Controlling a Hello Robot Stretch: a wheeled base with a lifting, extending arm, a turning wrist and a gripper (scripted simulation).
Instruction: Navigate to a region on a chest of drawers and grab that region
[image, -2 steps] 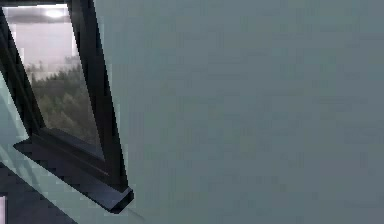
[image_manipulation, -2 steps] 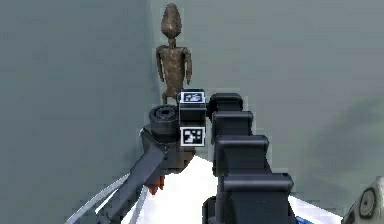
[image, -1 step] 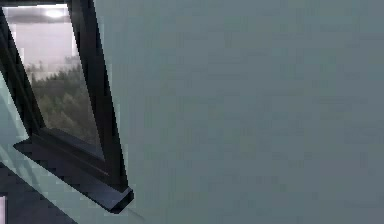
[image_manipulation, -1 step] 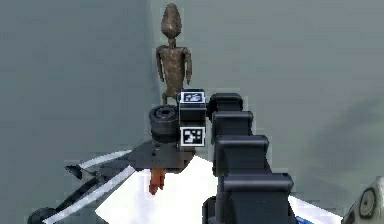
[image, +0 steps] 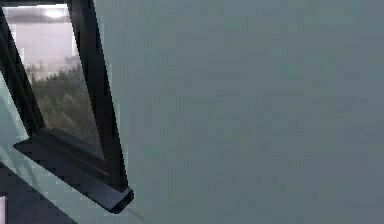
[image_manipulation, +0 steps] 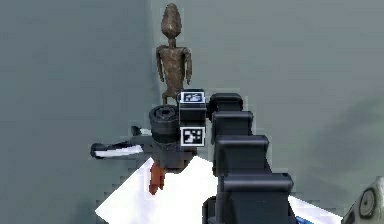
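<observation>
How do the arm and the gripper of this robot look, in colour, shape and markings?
The arm is a black square bar built of stepped, boxy segments. At its far end sit two white squares with black marks. The gripper has a rounded dark grey body and two thin dark fingers.

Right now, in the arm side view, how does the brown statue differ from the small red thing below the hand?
Colour: the statue is dull brown, while the small red thing is bright orange-red.
Size: the statue looks much taller than the small red thing.
Shape: the statue is a thin figure with head and arms; the small red thing is a plain blob.
Both are taller than wide, near the white surface.
</observation>
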